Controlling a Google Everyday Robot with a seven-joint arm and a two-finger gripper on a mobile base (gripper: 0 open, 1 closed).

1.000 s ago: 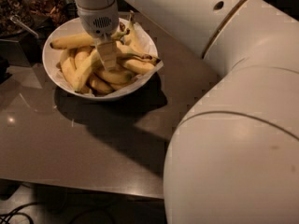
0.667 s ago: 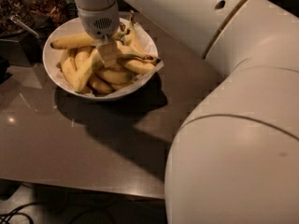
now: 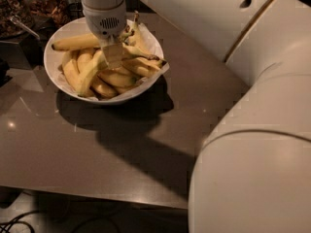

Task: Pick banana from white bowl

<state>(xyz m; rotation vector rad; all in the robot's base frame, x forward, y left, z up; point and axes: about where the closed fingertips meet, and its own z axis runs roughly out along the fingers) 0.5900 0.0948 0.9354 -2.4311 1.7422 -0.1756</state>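
Bowl: the white bowl [image 3: 48, 62] sits on the brown counter [image 3: 97, 169], near the far left corner.
Fruit: many yellow bananas lie piled up in the bowl.
Banana: the banana [image 3: 86, 79] is the long, bent one. It lies across the bowl, on top of shorter ones, and curves from the right rim down to the near rim.
Straight banana: a long straight banana [image 3: 75, 42] lies across the far side of the bowl.
Gripper: the gripper [image 3: 112, 57] points down into the middle of the bowl. Its tip is right at the middle of the bent banana.
Jaws: I cannot tell if they are spread or pressed together.
Arm: the big white arm [image 3: 209, 18] reaches over the counter from the right.
Shadow: a dark shadow [image 3: 141, 144] lies on the counter in front of the bowl.
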